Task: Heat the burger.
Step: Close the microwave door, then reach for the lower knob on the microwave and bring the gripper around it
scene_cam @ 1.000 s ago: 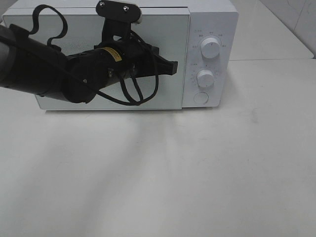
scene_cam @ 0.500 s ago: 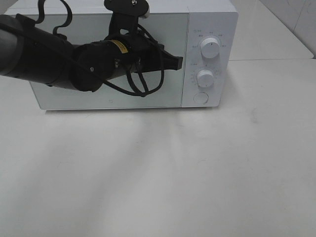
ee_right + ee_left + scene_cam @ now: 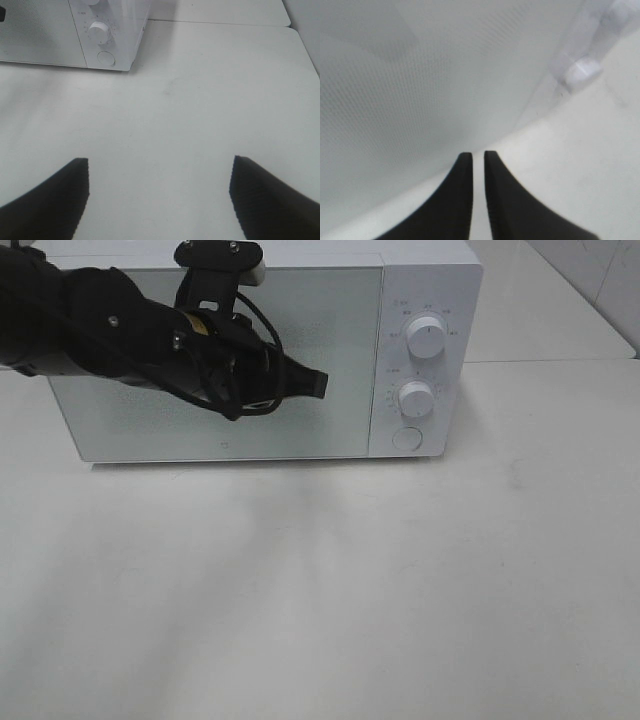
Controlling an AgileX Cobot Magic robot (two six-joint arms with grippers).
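Left gripper (image 3: 318,385): fingers pinched almost together, slim gap, nothing between them; hangs before microwave door (image 3: 340,310), tips aimed toward knobs. Right gripper (image 3: 159,160): spread wide, empty, above table (image 3: 200,100).

Risks, as I judge:
- tips scrape or shove door if arm sweeps sideways too close
- narrow pinch slips off lower knob (image 3: 415,397), so timer lands wrong or unset
- oven runs empty if burger isn't inside

Burger: not visible in any view. Door looks shut and clouded, so probably behind it; can't confirm looks or position.
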